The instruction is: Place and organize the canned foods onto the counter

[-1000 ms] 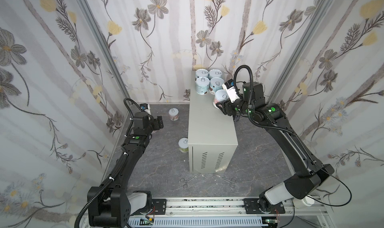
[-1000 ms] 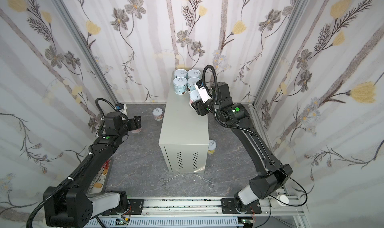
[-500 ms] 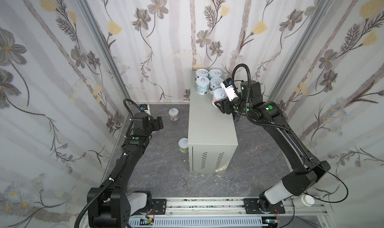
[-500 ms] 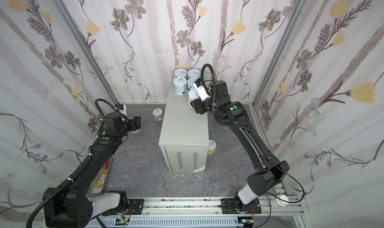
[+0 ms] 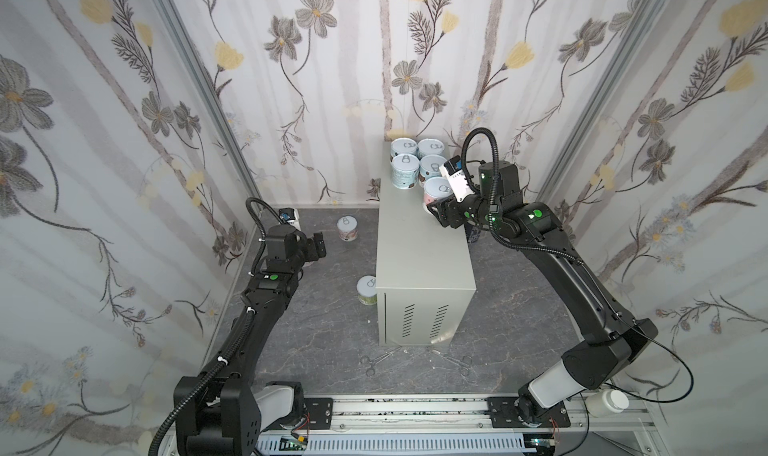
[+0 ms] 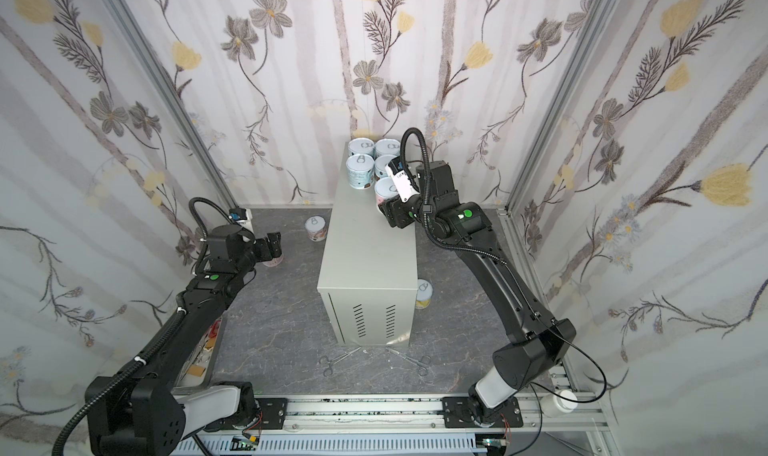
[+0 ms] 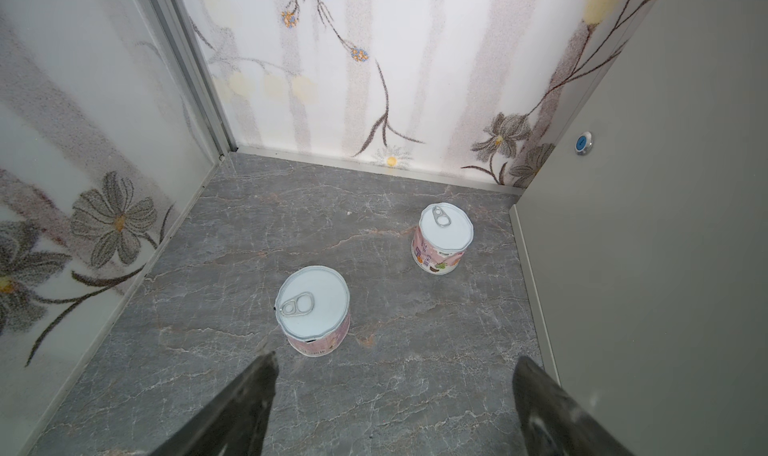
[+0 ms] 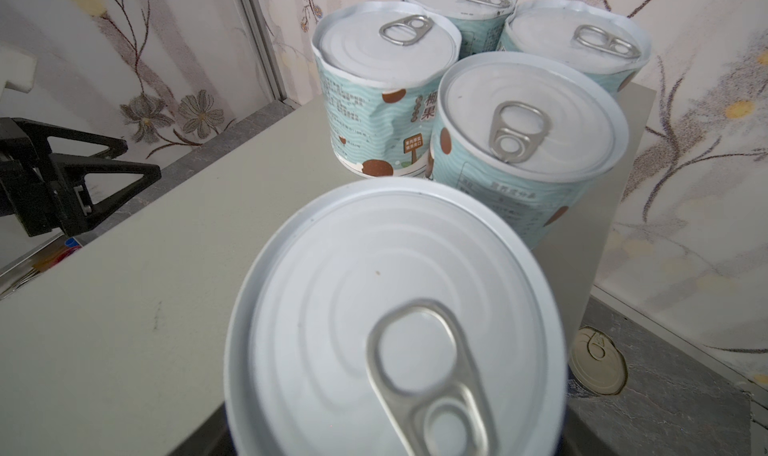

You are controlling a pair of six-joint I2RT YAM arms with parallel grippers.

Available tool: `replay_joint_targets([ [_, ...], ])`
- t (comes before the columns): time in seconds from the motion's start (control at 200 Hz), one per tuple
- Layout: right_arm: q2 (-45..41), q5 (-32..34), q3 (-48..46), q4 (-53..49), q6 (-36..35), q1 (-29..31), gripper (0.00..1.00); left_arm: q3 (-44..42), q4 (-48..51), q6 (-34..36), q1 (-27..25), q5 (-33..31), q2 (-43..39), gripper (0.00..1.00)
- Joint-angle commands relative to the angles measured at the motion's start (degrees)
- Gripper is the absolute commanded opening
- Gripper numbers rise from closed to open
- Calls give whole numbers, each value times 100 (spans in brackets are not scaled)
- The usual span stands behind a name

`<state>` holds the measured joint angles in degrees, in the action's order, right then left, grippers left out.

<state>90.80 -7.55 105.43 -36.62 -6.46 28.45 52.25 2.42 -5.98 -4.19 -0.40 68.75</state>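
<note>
Teal-label cans (image 5: 404,171), on the grey metal counter (image 5: 419,250): four, in a two-by-two block.
Pink-label cans: one on the counter (image 5: 436,192), two on the floor (image 7: 313,308).
Green-label can (image 5: 367,290): one.
Yellow-label can (image 6: 423,294): one.
Gold-lidded dark can (image 8: 597,360): one.
White plastic bottle (image 5: 606,403): one.
Forceps (image 5: 376,360): two pairs.

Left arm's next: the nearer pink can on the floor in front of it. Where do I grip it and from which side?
Grip the nearer pink can across its label wall, below the rim, coming from the left gripper side. It stands upright and apart from the second can and the counter, so both flanks are free. The lid offers only a flat pull tab, probably a poor hold.
</note>
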Motion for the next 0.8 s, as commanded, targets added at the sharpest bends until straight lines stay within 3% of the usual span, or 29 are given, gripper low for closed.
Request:
replay_joint_targets([
  [0.0,22,-18,13,120,-119,12,74,5,-224,6,5,-44,24,90],
  [0.655,181,289,-22,121,-75,-5,75,-2,-228,37,5,-31,51,90],
  [0.799,137,237,-40,164,-49,-2,80,-4,-233,54,5,-37,44,90],
])
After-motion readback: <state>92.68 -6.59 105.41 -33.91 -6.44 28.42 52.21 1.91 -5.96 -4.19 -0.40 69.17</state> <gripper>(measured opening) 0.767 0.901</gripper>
